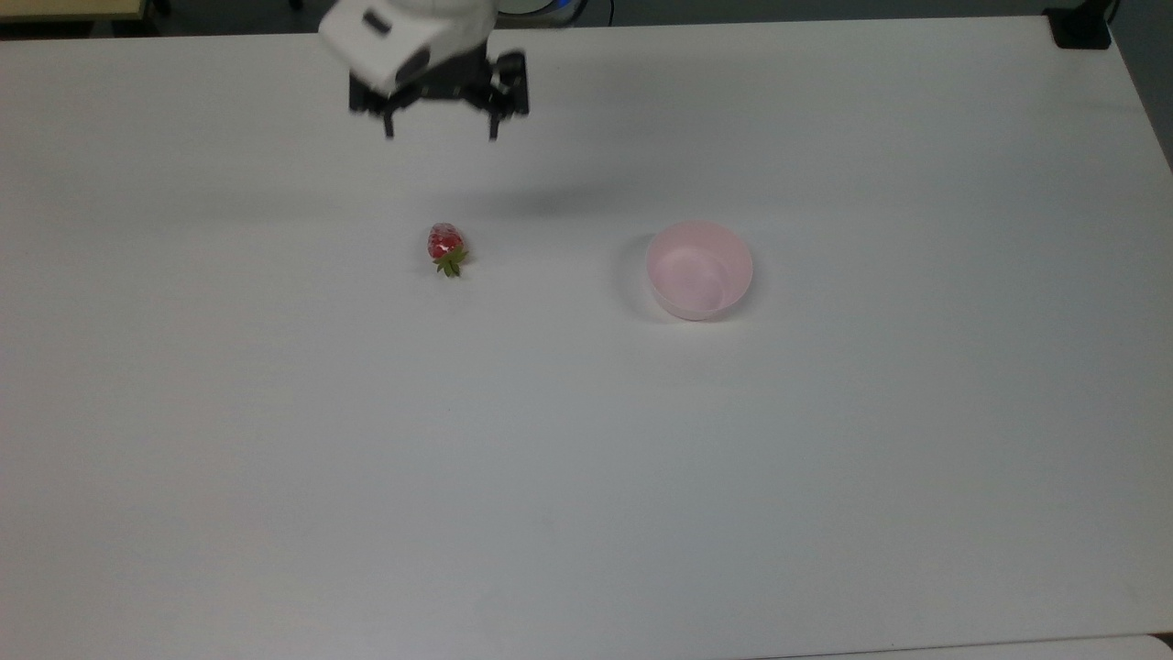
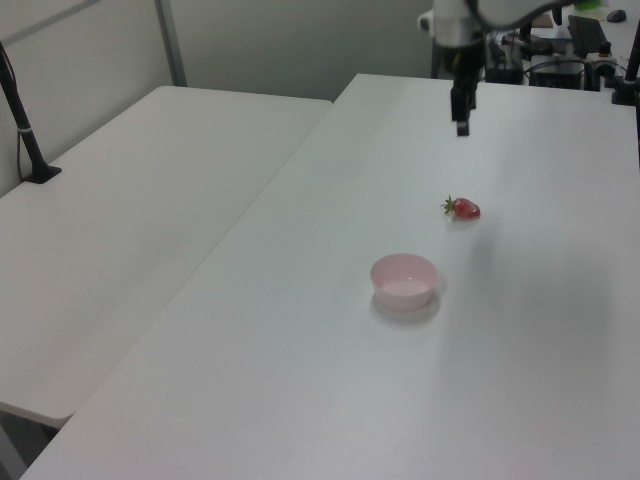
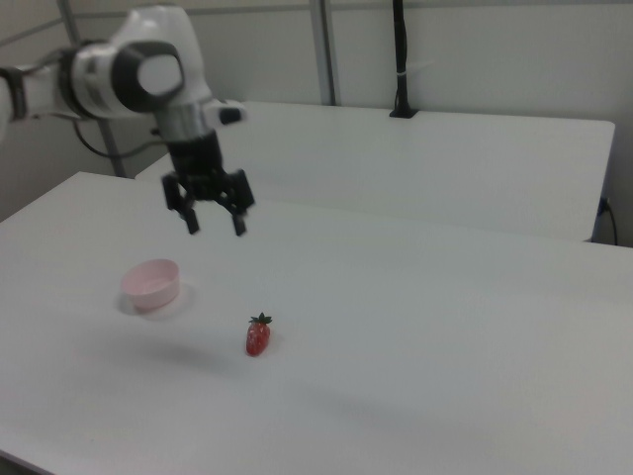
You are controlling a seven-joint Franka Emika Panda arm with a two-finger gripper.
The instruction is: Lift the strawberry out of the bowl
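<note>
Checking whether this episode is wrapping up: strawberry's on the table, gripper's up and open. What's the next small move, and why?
Probably just retreat and hold. The strawberry lies on the table, apart from the bowl, which looks bare inside. The gripper hangs open above the table, to the top view's upper side of the fruit, holding nothing. Nothing seems left to grasp in the bowl.

Glossy strawberry (image 1: 445, 244); smooth plastic bowl (image 1: 699, 270)

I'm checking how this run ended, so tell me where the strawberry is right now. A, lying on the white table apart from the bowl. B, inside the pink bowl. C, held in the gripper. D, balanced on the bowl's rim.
A: the strawberry lies on the white table, apart from the pink bowl, with the open gripper raised above it, holding nothing.
</note>
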